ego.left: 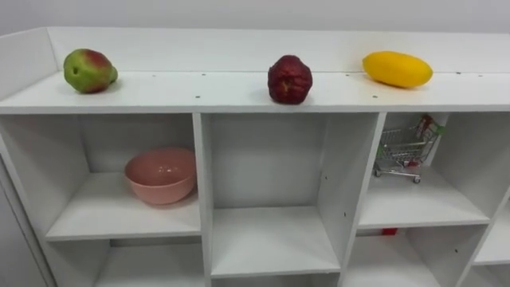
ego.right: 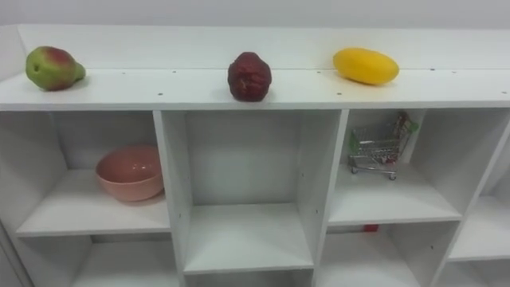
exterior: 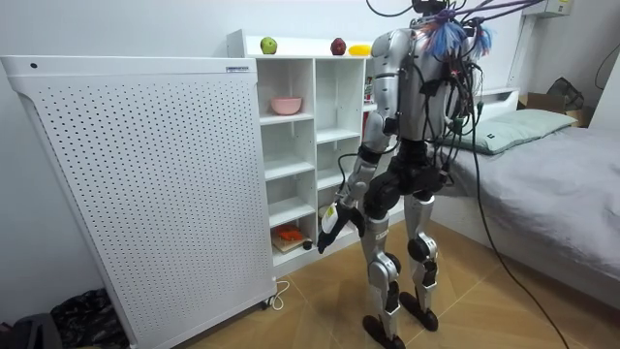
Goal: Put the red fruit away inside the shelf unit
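Observation:
Three fruits lie on the top board of the white closet (ego.left: 239,94): a green and red pear (ego.left: 88,70) at the left, a dark red fruit (ego.left: 289,79) in the middle and a yellow mango (ego.left: 397,68) at the right. In the room view I stand facing the closet (exterior: 291,145), about a step from it. My left hand (exterior: 329,225) hangs low beside my thigh with relaxed fingers and holds nothing.
A pink bowl (ego.left: 161,174) stands in the upper left compartment. A small toy shopping cart (ego.left: 405,148) stands in the upper right one. A white perforated panel (exterior: 145,184) stands beside the closet, and a bed (exterior: 552,165) lies to my right.

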Controlling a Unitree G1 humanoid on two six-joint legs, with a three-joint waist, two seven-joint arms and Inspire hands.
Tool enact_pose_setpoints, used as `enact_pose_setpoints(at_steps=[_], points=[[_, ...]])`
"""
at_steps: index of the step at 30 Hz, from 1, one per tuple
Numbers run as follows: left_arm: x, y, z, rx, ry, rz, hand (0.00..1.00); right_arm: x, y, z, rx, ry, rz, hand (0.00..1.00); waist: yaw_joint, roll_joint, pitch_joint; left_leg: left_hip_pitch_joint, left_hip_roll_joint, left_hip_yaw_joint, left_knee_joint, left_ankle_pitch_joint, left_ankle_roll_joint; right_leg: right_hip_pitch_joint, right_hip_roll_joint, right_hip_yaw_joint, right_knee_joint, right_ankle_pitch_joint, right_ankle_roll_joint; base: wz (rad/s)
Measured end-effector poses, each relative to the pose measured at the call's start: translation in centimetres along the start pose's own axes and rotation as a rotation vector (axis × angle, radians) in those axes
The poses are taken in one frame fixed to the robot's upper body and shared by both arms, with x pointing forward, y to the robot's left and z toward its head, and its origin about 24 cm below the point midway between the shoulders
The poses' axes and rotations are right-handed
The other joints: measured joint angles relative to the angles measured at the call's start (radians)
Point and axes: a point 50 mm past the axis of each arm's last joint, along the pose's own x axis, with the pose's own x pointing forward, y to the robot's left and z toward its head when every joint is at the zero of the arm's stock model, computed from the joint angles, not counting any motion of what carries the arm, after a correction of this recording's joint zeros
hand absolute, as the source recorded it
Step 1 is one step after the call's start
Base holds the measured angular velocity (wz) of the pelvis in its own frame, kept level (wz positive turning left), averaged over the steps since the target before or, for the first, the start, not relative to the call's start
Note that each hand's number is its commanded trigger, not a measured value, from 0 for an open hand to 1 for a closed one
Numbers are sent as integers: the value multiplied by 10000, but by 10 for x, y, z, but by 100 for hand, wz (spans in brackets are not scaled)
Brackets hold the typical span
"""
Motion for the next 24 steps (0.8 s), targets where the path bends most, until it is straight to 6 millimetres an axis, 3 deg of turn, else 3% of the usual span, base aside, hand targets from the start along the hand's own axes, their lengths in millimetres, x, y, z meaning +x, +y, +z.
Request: enact_pose_setpoints(at_steps=[2,9,14,19,24], points=[[0,0,1,-8,-83,5,0,0,4,15,92,-743,72,0,11,-37,-24,-20,7,79,-3,0,0,-28,3,27,-1,14,4,-8],[0,5,-1,0,-328,179,0,-11,22,62,155,-2894,944,0,33,147,-40,-42,39,142,-37,2,-1,-128,33,37,64,49,-7,-4],[-1,5,-5,41,-286,271,0,-21,24,94,552,-4567,1276,0,292,108,-53,-2,57,146,-27,4,-5,-95,49,-9,158,55,-17,0],[-2,3,-10,56,-174,208,0,-26,25,107,594,-5230,1477,0,503,0,-82,0,61,137,-8,7,-10,-69,48,-79,160,64,-28,1],[-2,3,-11,62,-164,139,0,-25,27,115,658,-5568,1554,0,531,-51,-57,-30,58,101,2,7,-11,-55,31,-184,159,66,-29,2]])
